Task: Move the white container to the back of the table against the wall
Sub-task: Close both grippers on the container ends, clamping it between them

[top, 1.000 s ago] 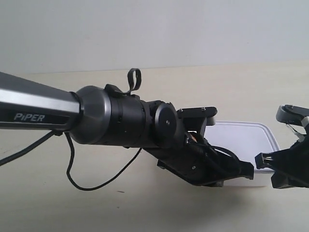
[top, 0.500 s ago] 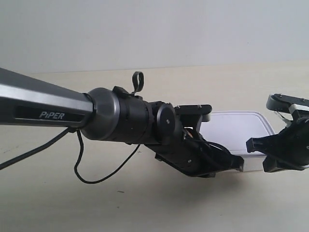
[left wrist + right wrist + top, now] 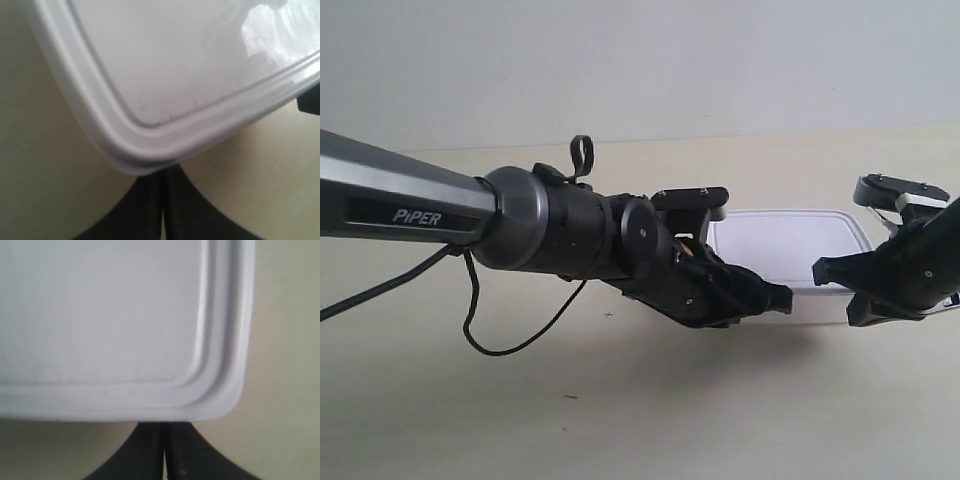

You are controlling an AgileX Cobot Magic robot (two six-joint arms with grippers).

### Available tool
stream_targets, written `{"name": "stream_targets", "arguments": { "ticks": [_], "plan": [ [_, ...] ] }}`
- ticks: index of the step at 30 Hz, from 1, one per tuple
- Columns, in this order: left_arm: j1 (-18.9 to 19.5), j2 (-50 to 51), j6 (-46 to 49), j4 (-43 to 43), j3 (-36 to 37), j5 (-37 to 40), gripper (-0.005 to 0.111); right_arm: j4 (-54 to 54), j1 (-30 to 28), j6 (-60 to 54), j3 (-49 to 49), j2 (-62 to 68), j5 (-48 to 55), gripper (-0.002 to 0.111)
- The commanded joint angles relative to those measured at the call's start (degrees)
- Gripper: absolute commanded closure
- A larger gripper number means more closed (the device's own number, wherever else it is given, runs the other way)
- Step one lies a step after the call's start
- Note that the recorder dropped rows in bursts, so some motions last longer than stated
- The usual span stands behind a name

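The white container (image 3: pixel 790 248) lies flat on the cream table (image 3: pixel 440 420), short of the wall (image 3: pixel 640 60). My left gripper (image 3: pixel 782 298) is shut, its tips against the box's near side by the left corner. In the left wrist view the closed fingers (image 3: pixel 150 210) run under the lid's rounded corner (image 3: pixel 140 155). Over at the near right corner my right gripper (image 3: pixel 820 270) is also shut. The right wrist view has its joined fingers (image 3: pixel 150 455) meeting the edge of the white container (image 3: pixel 125 407). Nothing is held between either pair of jaws.
The long grey arm (image 3: pixel 400 205) at the exterior view's left spans the table, with a black cable (image 3: pixel 520 345) looping beneath it. A strip of bare table (image 3: pixel 790 170) lies between the box and the wall. Tiny dark specks (image 3: pixel 570 397) dot the front.
The container has slid back toward the wall and to the view's left. Both shut grippers moved with it, staying against its near side.
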Motion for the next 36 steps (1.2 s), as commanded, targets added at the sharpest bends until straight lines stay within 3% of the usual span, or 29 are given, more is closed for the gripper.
{"name": "stream_targets", "arguments": {
  "ticks": [1, 17, 36],
  "plan": [
    [0.44, 1.46, 0.47, 0.34, -1.01, -0.94, 0.107, 0.66, -0.28, -0.62, -2.59, 1.3, -0.66, 0.108],
    [3.21, 8.32, 0.2, 2.93, -14.83, 2.75, 0.107, 1.37, -0.28, -0.62, -9.76, 5.46, -0.31, 0.108],
    [5.63, 14.13, -0.44, 3.88, -24.78, 4.81, 0.107, 1.77, -0.28, -0.62, -18.21, 12.43, -3.46, 0.108]
  ]
}}
